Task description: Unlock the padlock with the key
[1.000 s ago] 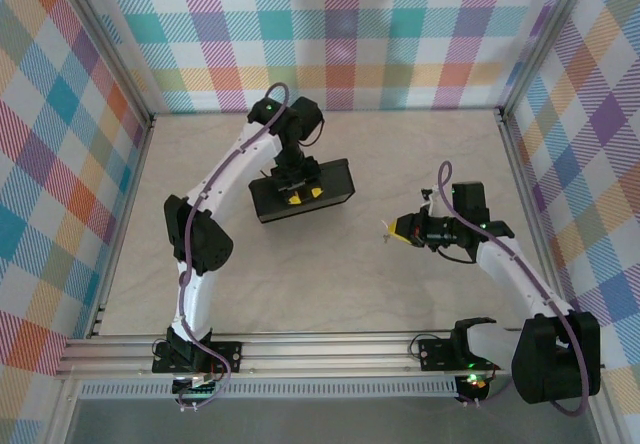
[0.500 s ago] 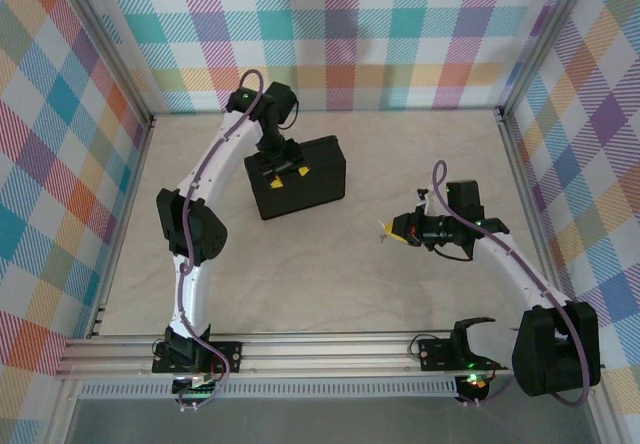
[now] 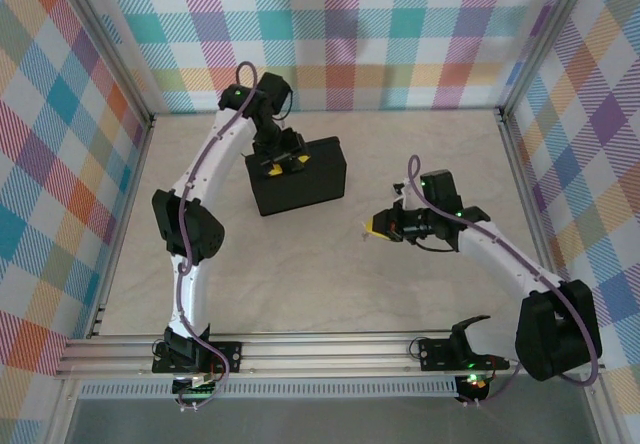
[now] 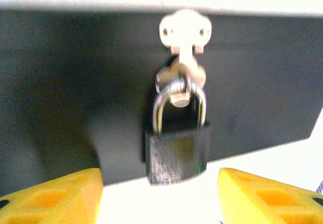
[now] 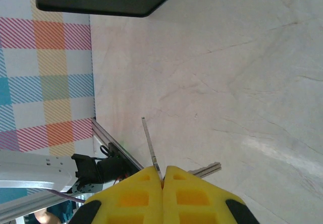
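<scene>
- Small black-bodied metal padlock [image 4: 176, 151]: hooked by its shackle to a pale metal hasp [image 4: 184, 32] on the upward face of a dark, round-cornered box [image 4: 75, 82]. Shackle closed through the hasp loop, body lying flat, well above the desk.
- Thin shiny silvery key [image 5: 206, 170]: pinched in the right claw [image 5: 162, 173], a short length poking out sideways past the yellow fingertips [image 5: 131, 199]. A thin metal sliver also rises from between them; cannot tell what it is.
- Right claw: closed tight on the key, held over the pale beige desk [image 5: 242, 72], well apart from the box. In the top view it sits to the right of the box [image 3: 310, 179], tips pointing left toward it.
- Left claw [image 4: 161, 196]: yellow fingers [image 4: 50, 193] spread wide, one to each side of the padlock but short of it, gripping nothing.
- Top view: left claw [image 3: 280, 167] sits over the box's far edge, so it and its white arm [image 3: 215, 159] crowd the padlock side.
- Surroundings: plaid panels [image 3: 340, 34] wall the desk on three sides. An aluminium rail [image 3: 330, 349] runs along the near edge.
</scene>
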Controlling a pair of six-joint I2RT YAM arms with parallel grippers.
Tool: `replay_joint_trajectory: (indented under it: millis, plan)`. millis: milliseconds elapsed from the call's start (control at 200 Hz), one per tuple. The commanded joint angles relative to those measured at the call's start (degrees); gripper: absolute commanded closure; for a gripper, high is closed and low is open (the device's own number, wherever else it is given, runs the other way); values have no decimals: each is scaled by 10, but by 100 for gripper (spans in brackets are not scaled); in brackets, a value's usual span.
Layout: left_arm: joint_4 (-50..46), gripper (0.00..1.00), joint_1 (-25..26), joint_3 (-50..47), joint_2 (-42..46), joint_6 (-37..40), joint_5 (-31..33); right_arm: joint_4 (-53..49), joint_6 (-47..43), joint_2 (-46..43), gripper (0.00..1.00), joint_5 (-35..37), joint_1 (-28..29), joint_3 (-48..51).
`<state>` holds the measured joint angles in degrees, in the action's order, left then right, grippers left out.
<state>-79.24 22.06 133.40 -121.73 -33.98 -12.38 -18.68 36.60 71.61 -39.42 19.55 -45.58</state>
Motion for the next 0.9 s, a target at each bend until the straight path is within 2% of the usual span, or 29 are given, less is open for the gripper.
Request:
replay_joint_trajectory:
  millis: [0,165,285,505,615,775,895]
  plan:
    - [47,38,-31,16,40,28,-12,14,16,16,100,23,24,-32]
    - [83,36,-53,26,42,60,-30,10,25,34,100,48,58,-56]
    - [104,33,-67,47,11,132,-22,16,35,38,100,58,72,-61]
    - [170,24,-69,44,-35,279,-69,7,42,34,100,69,93,-68]
    - [176,23,-72,40,-53,343,-119,7,48,34,100,71,102,-72]
    - [164,23,-78,27,-57,359,-190,9,52,37,100,75,107,-75]
    - [177,22,-77,-35,-21,357,-237,9,52,40,100,78,109,-73]
